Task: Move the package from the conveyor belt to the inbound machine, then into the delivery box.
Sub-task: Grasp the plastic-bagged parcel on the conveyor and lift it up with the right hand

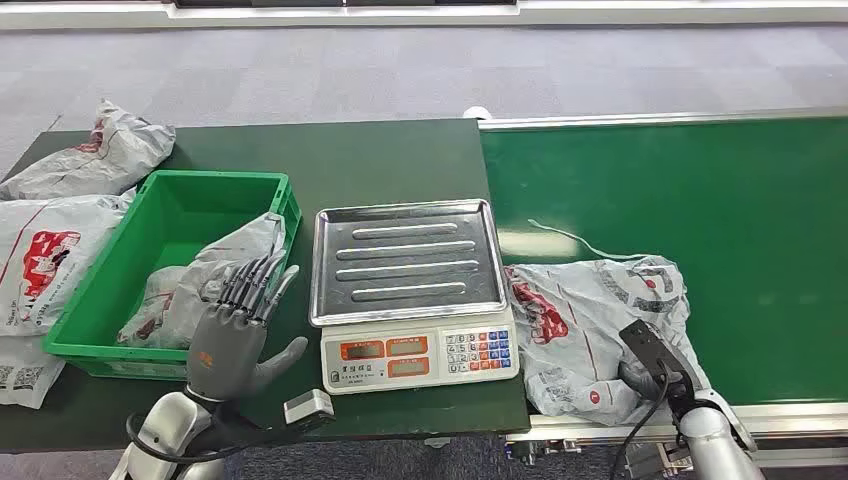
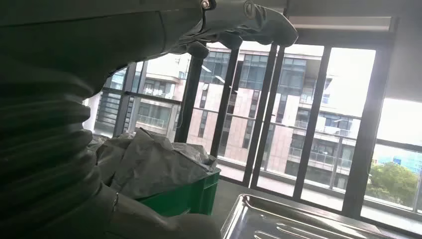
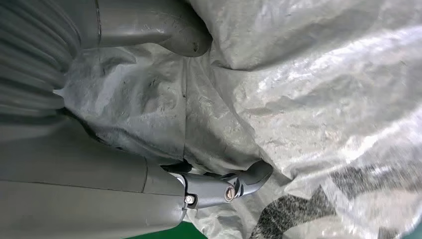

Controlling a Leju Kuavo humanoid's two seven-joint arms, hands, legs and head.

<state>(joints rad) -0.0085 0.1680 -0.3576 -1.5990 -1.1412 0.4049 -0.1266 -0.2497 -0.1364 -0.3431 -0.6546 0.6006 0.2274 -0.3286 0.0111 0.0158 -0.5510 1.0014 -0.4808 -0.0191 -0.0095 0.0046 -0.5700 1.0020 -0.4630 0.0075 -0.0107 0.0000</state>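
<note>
A crumpled grey plastic package [image 1: 590, 310] with red and black print lies on the green conveyor belt [image 1: 700, 190] at its near edge, right of the scale. My right hand [image 1: 655, 370] grips its near side. In the right wrist view the thumb [image 3: 164, 25] and a dark finger [image 3: 224, 186] press into the package [image 3: 308, 89] from both sides. The inbound machine is a scale with a bare steel tray [image 1: 405, 260]. My left hand [image 1: 240, 330] stands upright with fingers spread, holding nothing, in front of the green delivery box [image 1: 215, 178].
One grey package [image 1: 215, 275] lies in the green box, seen also as the package [image 2: 149, 164] in the left wrist view. Two more packages [image 1: 95, 150] [image 1: 50, 260] lie on the table left of the box. A white string [image 1: 570, 238] lies on the belt.
</note>
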